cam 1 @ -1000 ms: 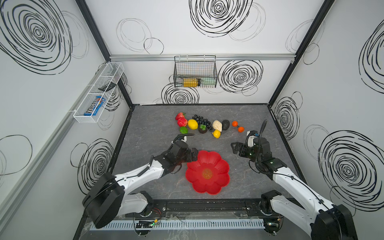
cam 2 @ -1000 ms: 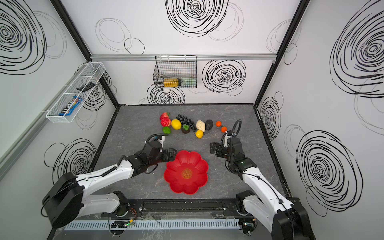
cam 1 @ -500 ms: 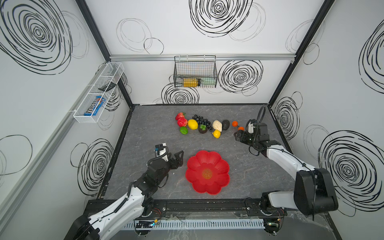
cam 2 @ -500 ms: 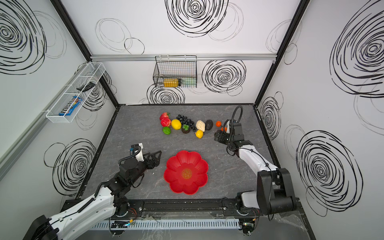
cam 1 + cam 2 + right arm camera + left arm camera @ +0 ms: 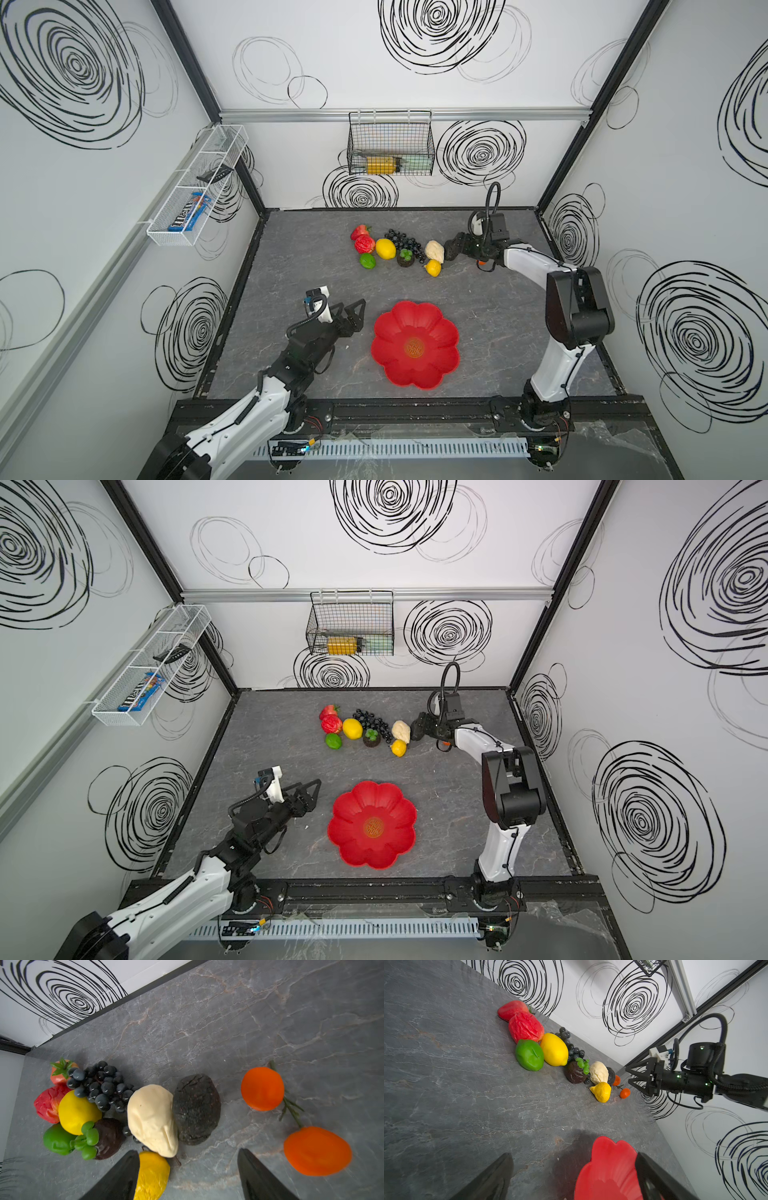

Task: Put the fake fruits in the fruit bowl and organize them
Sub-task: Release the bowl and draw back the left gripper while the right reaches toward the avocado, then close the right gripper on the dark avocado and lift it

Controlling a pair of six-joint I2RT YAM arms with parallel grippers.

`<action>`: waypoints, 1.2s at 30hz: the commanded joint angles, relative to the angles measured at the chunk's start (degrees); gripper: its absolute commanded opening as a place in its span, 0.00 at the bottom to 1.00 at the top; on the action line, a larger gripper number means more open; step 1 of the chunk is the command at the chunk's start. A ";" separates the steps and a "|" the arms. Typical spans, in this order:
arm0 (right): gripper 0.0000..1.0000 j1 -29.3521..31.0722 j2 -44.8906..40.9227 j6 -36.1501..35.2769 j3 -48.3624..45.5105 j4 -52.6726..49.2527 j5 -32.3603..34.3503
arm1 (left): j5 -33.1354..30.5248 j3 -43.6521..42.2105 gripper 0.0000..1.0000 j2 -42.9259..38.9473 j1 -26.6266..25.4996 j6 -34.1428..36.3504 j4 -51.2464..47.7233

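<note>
Nothing is placed yet: the fruit bowl [image 5: 388, 332] sits empty near the front edge of the bench [image 5: 498, 316], the fake fruits [image 5: 385, 248] all lie clustered by the back edge, and the left jaws and right jaws stand open, empty.

Premises: a robotics test cell in a laboratory, not a domestic or retail space. Evidence: the work area is a closed booth of white wall panels [image 5: 374, 62] printed with black spiral scribbles, held by black frame posts [image 5: 613, 83] and an aluminium rail [image 5: 498, 113] along the far wall. The floor of the booth is a grey marble-patterned tabletop [image 5: 498, 324]. At the near edge, a left arm [image 5: 245, 419] and a right arm [image 5: 557, 365] stand on a black base rail [image 5: 415, 411], with a slotted cable duct [image 5: 395, 449] and exposed wiring in front.
</note>
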 commanded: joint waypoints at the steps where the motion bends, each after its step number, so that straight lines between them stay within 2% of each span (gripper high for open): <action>1: 0.80 0.14 3.66 -0.91 4.31 -4.23 0.63 | 1.52 -0.67 0.96 -0.15 0.68 -0.91 3.95; 17: 0.79 0.59 13.58 -1.20 13.57 -6.48 0.81 | 2.84 -0.65 0.96 1.61 1.45 -1.46 6.58; 25: 0.73 0.70 15.61 -1.40 15.72 -7.24 0.59 | 3.00 -0.73 0.96 1.68 1.71 -1.64 6.76; 28: 0.67 0.65 15.65 -0.95 15.68 -7.34 0.80 | 3.13 -0.71 0.96 1.87 1.81 -1.73 6.83; 33: 0.61 0.57 14.27 -0.02 14.50 -6.32 -0.20 | 3.36 -0.78 0.96 2.05 1.94 -1.81 6.93; 36: 0.60 0.29 12.17 0.29 12.85 -5.38 -0.16 | 3.39 -0.84 0.96 2.14 2.03 -1.81 6.95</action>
